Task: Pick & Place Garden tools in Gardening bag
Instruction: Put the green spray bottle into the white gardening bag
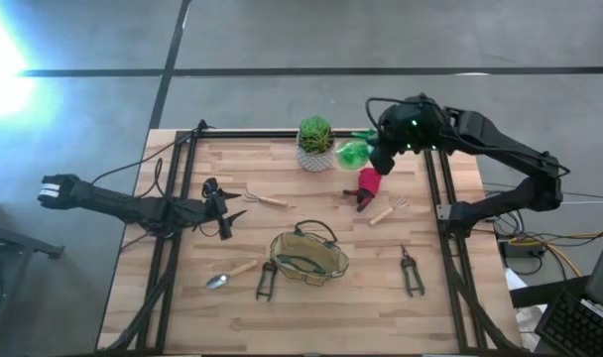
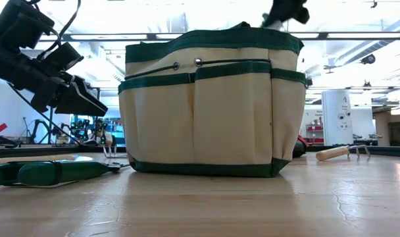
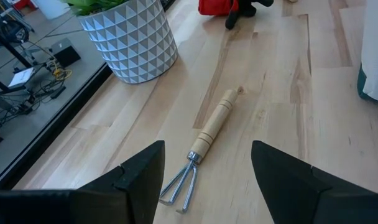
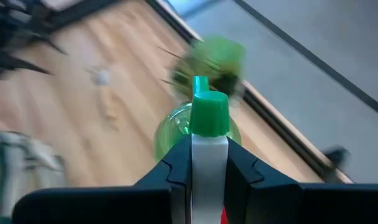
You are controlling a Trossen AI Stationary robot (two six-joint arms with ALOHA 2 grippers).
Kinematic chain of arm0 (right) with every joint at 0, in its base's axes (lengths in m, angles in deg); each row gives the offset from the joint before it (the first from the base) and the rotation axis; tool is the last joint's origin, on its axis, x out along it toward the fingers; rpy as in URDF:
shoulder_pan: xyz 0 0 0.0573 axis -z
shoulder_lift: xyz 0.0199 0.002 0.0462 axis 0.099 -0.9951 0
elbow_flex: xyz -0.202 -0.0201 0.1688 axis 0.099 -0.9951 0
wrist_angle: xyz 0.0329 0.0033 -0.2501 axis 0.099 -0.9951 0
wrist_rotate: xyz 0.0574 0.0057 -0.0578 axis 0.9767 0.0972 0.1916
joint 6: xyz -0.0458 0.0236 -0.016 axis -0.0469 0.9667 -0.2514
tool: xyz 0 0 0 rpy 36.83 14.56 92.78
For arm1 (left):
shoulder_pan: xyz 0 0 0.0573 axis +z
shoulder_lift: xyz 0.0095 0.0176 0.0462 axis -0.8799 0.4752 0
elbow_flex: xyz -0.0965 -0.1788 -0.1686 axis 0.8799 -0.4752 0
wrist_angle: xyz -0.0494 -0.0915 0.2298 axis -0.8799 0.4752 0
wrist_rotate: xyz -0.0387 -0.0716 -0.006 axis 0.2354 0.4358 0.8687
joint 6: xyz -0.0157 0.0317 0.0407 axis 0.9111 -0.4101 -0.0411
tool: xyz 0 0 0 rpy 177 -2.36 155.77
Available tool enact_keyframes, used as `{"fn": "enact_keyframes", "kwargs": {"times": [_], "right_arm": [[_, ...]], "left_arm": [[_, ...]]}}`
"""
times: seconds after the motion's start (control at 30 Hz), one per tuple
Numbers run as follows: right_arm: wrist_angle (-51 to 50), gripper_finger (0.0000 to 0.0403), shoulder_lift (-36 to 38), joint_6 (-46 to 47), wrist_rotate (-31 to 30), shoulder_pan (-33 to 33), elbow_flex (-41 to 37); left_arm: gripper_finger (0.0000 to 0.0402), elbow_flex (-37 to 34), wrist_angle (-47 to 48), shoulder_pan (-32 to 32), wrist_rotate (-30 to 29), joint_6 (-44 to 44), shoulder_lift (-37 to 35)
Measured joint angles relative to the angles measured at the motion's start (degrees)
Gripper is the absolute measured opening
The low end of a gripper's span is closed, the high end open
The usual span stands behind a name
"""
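Note:
My right gripper (image 1: 379,157) is shut on the green spray bottle (image 1: 353,152), held above the table's far side next to the potted plant (image 1: 315,144). My left gripper (image 1: 225,210) is open and empty at the table's left. Its fingers (image 3: 139,177) stand just short of a wooden-handled rake (image 3: 211,127) that lies flat on the table. The beige gardening bag (image 1: 308,256) with green trim stands upright at the near middle. A red item (image 1: 369,183), a second rake (image 1: 386,210), a trowel (image 1: 230,273) and two shears (image 1: 266,280) (image 1: 411,270) lie on the table. My right gripper pinches the spray bottle's white head piece (image 4: 209,168) between its two fingers, just behind the green nozzle cap (image 4: 209,115). The fingers come from the table's right side. The round green body (image 4: 176,134) sticks out beyond the fingertips, lifted clear of the table.
The plant's white patterned pot (image 3: 133,37) stands at the far middle, close to the held bottle. Black frame rails (image 1: 178,188) run along the table's left and right sides. Green-handled shears (image 2: 49,172) lie left of the bag (image 2: 210,105) in the low view.

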Motion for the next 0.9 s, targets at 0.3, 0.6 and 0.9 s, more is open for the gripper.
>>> {"fn": "enact_keyframes", "kwargs": {"times": [0.3, 0.6, 0.9], "right_arm": [[5.68, 0.0039, 2.26, 4.51, -1.35, -11.65, 0.02], [11.48, 0.0039, 1.99, 5.03, -2.44, -19.32, 0.02], [13.37, 0.0039, 1.89, 5.0, -2.45, -22.68, 0.02]], "left_arm": [[0.0241, 0.0, -0.05, 0.0, -0.21, 0.0, 0.0], [0.0241, 0.0, -1.74, 0.0, -0.23, 0.0, 0.0], [0.0241, 0.0, -1.7, 0.0, -0.21, 0.0, 0.0]]}}
